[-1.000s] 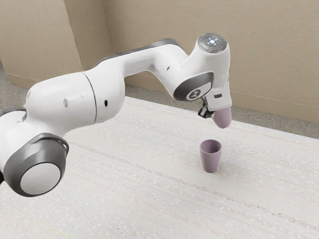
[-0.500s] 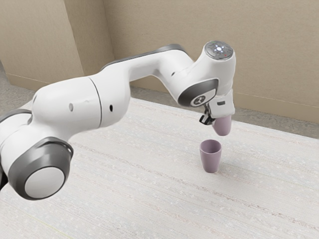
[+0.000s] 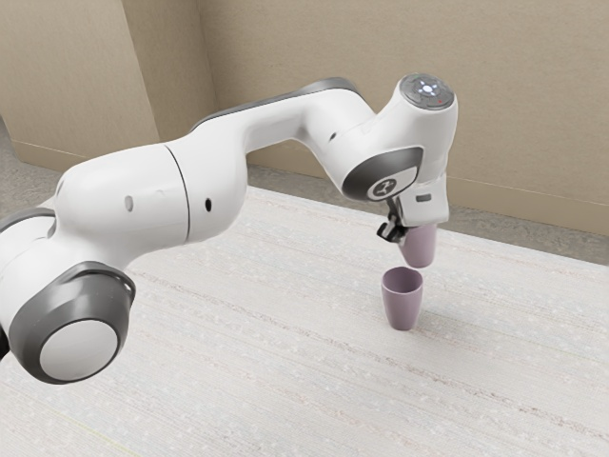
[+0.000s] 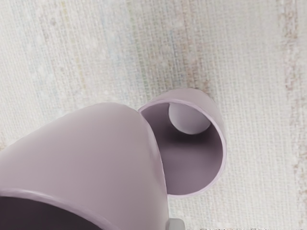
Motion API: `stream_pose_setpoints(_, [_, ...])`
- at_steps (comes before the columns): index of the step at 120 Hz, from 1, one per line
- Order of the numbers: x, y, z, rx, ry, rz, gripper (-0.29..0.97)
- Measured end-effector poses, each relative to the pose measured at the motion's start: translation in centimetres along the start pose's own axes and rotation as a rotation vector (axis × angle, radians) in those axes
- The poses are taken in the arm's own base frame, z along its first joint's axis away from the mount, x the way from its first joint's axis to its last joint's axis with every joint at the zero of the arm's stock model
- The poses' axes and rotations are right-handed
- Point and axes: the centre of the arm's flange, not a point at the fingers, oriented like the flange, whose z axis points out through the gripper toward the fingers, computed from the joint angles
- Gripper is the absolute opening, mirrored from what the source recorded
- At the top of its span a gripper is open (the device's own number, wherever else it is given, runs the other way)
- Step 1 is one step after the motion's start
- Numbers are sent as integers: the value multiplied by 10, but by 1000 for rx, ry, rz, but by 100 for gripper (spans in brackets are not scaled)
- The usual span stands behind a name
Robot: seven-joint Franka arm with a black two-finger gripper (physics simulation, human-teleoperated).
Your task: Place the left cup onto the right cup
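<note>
Over the pale table (image 3: 238,371), carries the held cup (image 3: 420,246) in the gripper (image 3: 407,230), clenched on it near the rim, base pointing down and slightly tilted. Sits lower now than a second ago, and a touch lower again than half a second ago. Leaves only a thin gap above the standing cup (image 3: 402,297), with no touch yet. Hangs a little toward the exterior view's right of the open mouth rather than squarely over it. From the wrist, shows the held cup (image 4: 86,158) overlapping one side of the rim of the standing cup (image 4: 192,153), most of the hollow left uncovered. Points to a descent nearly done. Calls for a small sideways correction before letting go; otherwise risks catching the rim and tipping the lower cup.
</note>
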Motion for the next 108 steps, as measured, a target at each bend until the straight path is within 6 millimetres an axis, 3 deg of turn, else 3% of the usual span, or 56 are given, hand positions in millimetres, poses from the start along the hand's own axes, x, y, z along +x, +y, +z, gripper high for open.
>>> stream_pose_setpoints(108, [-5, 9, 18, -92, -20, -1, -11])
